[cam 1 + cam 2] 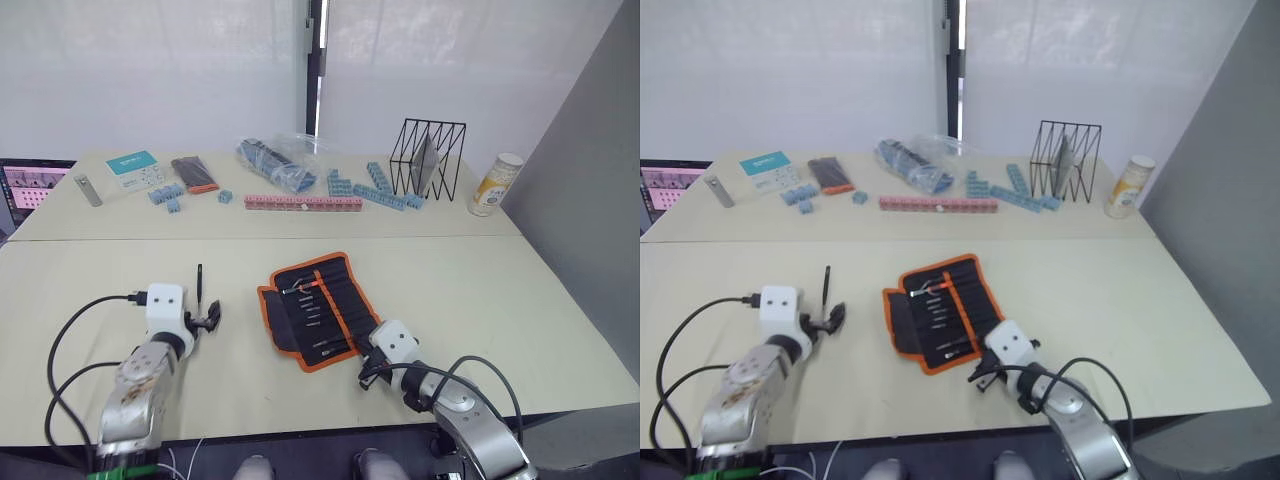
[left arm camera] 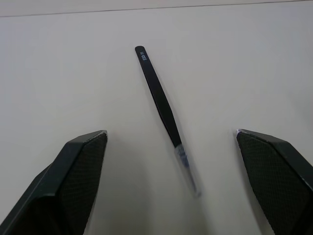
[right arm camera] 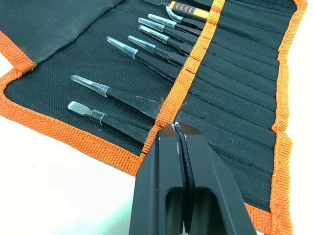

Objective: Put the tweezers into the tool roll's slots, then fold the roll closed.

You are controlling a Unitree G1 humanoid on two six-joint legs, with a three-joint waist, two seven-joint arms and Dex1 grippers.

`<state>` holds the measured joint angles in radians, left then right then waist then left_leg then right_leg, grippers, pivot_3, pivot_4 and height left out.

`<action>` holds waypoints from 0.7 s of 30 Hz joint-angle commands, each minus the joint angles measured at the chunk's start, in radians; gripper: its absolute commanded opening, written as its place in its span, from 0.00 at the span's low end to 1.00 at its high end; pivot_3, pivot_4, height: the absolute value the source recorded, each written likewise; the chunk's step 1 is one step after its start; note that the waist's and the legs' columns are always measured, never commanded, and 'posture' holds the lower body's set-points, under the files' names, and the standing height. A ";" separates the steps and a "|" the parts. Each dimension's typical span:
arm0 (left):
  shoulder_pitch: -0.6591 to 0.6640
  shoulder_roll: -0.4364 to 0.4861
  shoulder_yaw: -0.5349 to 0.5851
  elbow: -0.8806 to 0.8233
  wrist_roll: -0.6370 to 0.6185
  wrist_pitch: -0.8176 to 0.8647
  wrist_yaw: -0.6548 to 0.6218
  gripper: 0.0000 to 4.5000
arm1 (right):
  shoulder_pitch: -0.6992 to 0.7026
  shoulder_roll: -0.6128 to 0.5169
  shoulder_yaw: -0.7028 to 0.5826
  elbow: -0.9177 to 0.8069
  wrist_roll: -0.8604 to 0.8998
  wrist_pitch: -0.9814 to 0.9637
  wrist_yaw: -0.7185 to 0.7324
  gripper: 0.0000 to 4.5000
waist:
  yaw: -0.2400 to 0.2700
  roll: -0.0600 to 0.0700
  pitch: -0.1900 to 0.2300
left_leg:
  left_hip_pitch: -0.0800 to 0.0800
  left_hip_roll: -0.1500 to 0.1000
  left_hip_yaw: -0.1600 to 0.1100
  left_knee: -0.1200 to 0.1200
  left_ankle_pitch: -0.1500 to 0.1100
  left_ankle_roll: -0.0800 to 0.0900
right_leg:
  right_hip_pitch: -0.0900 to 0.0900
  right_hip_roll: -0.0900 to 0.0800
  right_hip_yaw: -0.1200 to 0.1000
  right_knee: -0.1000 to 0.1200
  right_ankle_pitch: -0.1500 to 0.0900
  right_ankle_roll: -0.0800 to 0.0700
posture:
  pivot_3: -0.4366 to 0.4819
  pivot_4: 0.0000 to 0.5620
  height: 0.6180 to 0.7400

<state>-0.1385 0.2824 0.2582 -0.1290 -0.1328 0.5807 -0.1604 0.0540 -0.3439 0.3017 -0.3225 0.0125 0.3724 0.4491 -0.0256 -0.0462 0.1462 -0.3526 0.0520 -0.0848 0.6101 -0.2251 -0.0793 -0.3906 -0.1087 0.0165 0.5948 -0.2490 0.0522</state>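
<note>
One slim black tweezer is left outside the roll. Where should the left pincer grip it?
Grip the slim black tweezer across its wider mid-body, coming in at a low slant: it lies flat on the table between the open left pincer, and its capped tip is too thin.

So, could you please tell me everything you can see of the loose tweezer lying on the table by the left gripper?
The loose tweezer is slim, black and metal-looking, with pale lettering at its blunt end and a clear cap over its pointed tip. It lies flat on the beige table, apart from the tool roll, between the open left gripper's fingers, which are not touching it.
</note>
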 commanded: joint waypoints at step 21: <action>-0.097 -0.030 -0.023 0.082 0.003 0.067 0.050 0.01 | 0.046 -0.015 0.064 0.130 -0.026 0.104 0.023 0.00 | 0.003 0.003 -0.001 | 0.002 0.000 0.000 0.000 0.000 0.000 | 0.000 0.000 0.000 -0.001 0.000 0.000 | 0.48 0.27 0.97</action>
<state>-0.2330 0.2616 0.2616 -0.0695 -0.1185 0.6491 -0.0847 0.0541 -0.3461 0.2994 -0.3224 0.0122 0.3726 0.4491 -0.0230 -0.0435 0.1455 -0.3503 0.0516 -0.0849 0.6103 -0.2253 -0.0795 -0.3911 -0.1091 0.0160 0.5936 -0.2491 0.0522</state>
